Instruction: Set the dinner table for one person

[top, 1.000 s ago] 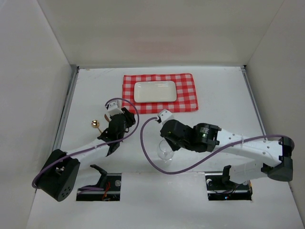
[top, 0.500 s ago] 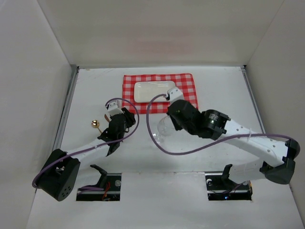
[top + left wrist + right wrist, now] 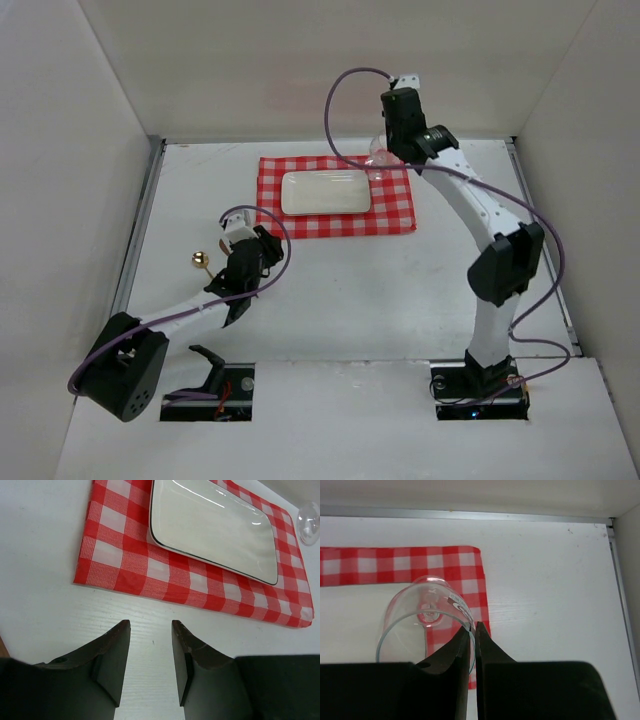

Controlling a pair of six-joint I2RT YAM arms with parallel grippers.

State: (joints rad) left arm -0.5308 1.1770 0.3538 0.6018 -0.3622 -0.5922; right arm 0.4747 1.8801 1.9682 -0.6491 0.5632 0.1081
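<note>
The step in hand looks like placing the glass (image 3: 415, 625). The right tool (image 3: 472, 627) pinches its rim, fingers pressed onto the thin wall, and holds it over the far right corner of the checked cloth (image 3: 130, 575), just right of the white plate (image 3: 215, 525). I cannot tell whether its foot touches down yet. The next move probably calls for bringing the glass upright, lowering it until the foot sits flat, then releasing gently so it does not tip.

The white table (image 3: 400, 290) lies under both arms, with the cloth at its far middle. The right arm is stretched nearly straight toward the far wall. The left arm lies low at the near left. The left tool (image 3: 150, 625) is spread, nothing between its fingers, and points at the cloth's near edge.
</note>
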